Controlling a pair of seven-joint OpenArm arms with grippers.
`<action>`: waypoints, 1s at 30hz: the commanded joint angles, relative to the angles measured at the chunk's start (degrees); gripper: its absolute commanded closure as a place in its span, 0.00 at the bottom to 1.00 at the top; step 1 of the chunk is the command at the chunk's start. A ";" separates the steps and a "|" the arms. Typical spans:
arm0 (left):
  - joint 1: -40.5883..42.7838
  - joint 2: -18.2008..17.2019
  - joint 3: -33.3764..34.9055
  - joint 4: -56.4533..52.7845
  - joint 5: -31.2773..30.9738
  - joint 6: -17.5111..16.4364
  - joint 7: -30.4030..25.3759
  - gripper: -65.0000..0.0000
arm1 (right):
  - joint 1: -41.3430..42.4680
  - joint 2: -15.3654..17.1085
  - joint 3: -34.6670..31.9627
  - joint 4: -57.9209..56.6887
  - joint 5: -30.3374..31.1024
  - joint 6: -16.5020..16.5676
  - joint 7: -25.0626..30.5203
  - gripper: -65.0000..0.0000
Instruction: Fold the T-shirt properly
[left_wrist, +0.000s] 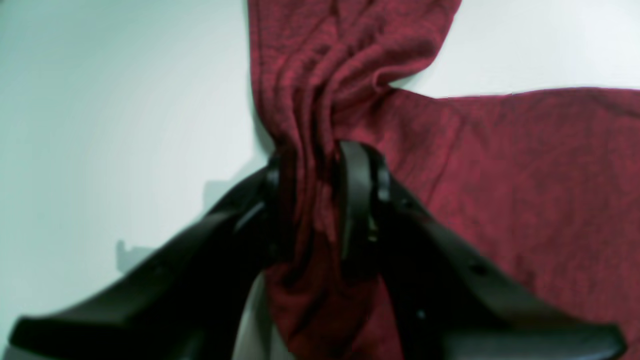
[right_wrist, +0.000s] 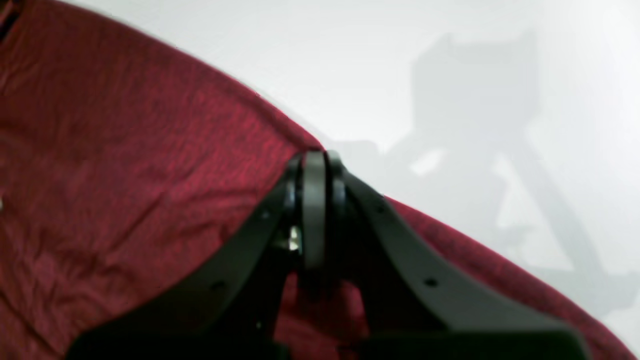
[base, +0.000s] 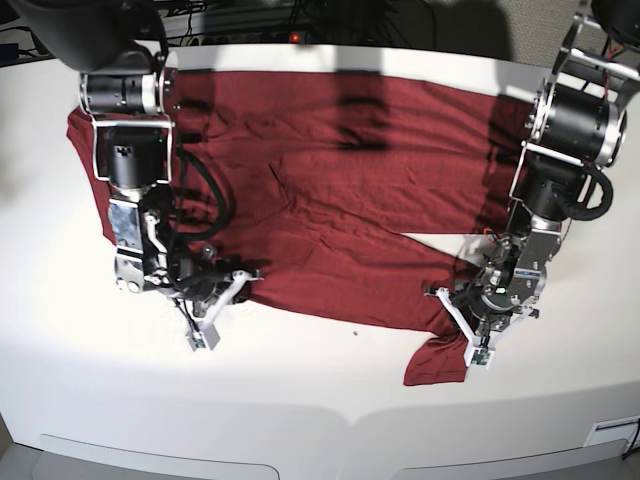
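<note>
T-shirt (left_wrist: 500, 175) bunched between left fingers (left_wrist: 352, 200), right fingers (right_wrist: 314, 210) at hem

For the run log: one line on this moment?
left tool: shut on T-shirt sleeve | right tool: shut at hem edge | shirt spread on table

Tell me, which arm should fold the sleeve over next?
Probably the left. Its gripper is already shut on a bunched sleeve of the shirt, ready to carry it over the body. The right gripper is moving, shut, at the shirt's near edge, with no cloth visibly held.
</note>
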 joint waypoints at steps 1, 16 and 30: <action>0.33 0.11 0.37 -0.35 0.92 -1.31 6.34 0.76 | 0.35 1.33 -0.11 -0.04 -2.25 -0.70 -4.28 1.00; 0.35 -4.74 0.37 4.33 0.83 -1.18 5.22 0.76 | 0.33 9.11 0.09 -0.04 -2.05 -3.85 -5.49 1.00; -0.11 -6.54 0.37 18.14 -0.63 3.61 1.18 0.76 | 0.33 9.07 0.09 -0.04 -2.03 -5.33 -5.70 1.00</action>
